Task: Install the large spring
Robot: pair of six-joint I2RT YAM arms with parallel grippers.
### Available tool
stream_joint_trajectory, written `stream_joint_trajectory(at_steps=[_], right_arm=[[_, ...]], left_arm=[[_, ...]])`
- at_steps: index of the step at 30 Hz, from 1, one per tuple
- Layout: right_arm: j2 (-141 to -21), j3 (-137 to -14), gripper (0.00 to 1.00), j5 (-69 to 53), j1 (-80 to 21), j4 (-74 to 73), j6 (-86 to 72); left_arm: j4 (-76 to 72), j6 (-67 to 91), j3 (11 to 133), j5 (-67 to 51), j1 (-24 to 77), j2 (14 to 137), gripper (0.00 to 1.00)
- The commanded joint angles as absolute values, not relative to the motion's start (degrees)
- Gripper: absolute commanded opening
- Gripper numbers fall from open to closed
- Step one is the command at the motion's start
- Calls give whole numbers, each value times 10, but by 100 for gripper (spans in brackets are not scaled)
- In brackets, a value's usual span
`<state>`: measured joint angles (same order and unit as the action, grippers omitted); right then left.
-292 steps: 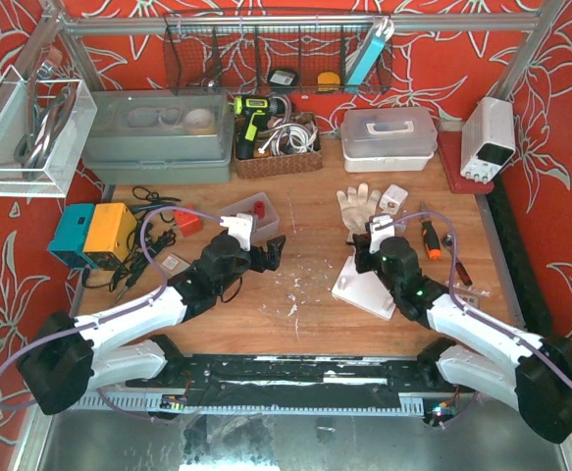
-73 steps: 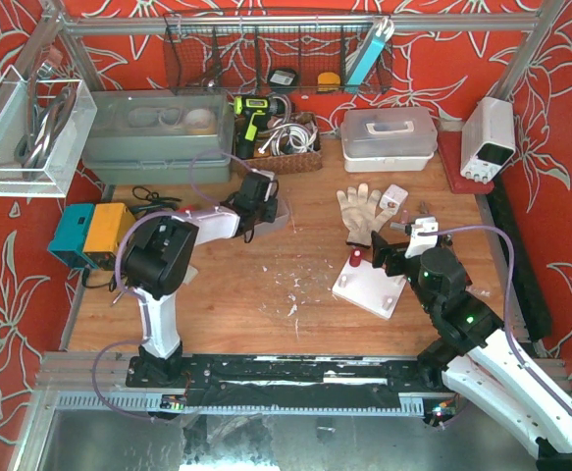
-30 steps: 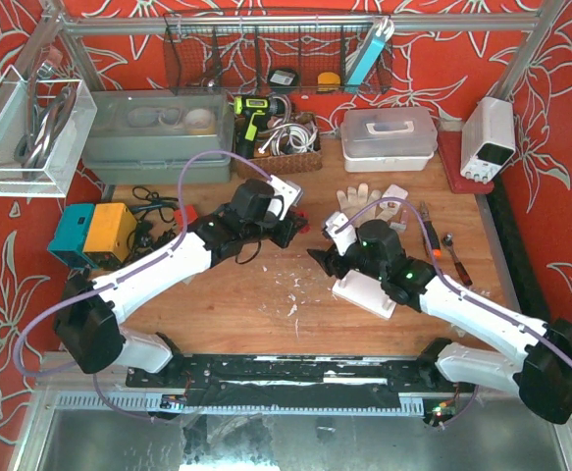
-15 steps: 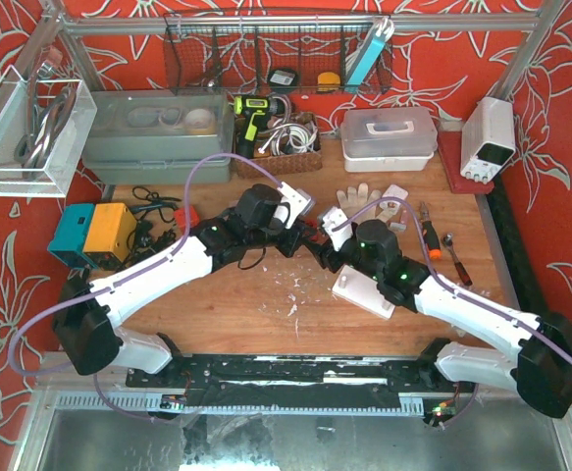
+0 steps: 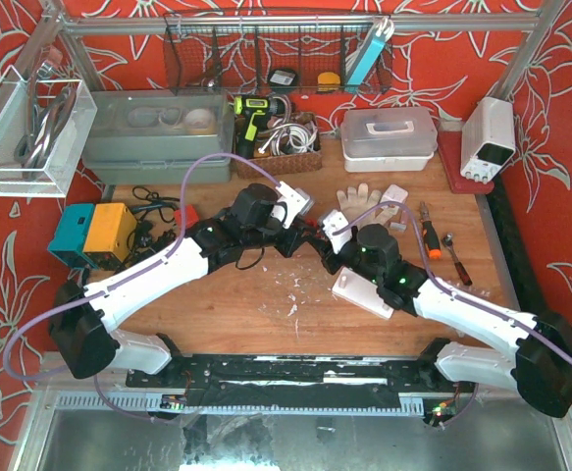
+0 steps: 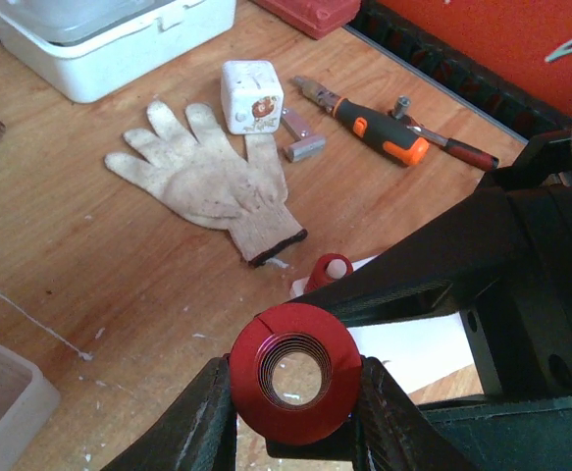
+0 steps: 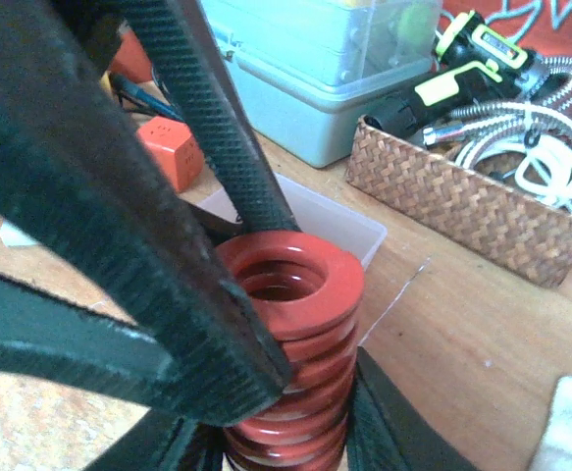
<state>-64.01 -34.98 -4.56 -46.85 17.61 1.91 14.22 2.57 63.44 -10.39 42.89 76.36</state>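
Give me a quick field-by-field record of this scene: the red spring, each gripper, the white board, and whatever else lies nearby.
spring: large red coil spring, held above the wooden table
left gripper: shut on the spring
right gripper: fingers flank the spring's coils; firm clamp not clear
mount: white board with a red post, lying on the table; post bare
nearby: white knit glove, orange-handled screwdriver

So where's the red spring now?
In the top view's centre, the red spring is clamped in the left gripper, against the right gripper, just left of the white plate.
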Motion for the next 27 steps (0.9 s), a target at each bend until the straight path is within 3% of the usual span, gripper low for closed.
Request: stream_joint_trajectory(at_steps=[1,4,7,11,12,14,21,27], right_arm=[[-637,-337,21,-39,-468,207,17],[-636,-326,2,-42,-468,220,18],[-624,-311,0,-51,-468,232,20],[-600,-289,0,-44,-468,237,23],[-592,-283,0,-41,-468,234,24],[-571,-270,0,-23,-468,222,21],[-423,-193,0,-16,-467,140,-21],[-336,-123,0,13,-467,140,-48]], left_arm=[[143,27,648,-133,435,750,15],[142,31,648,-140,435,749,24],[134,39,646,-150,435,748,45],[114,58,640,-147,435,739,60],[107,64,638,-141,435,735,66],[92,79,632,-124,435,722,98],[31,120,580,19,427,695,100],[-17,166,517,41,401,697,100]])
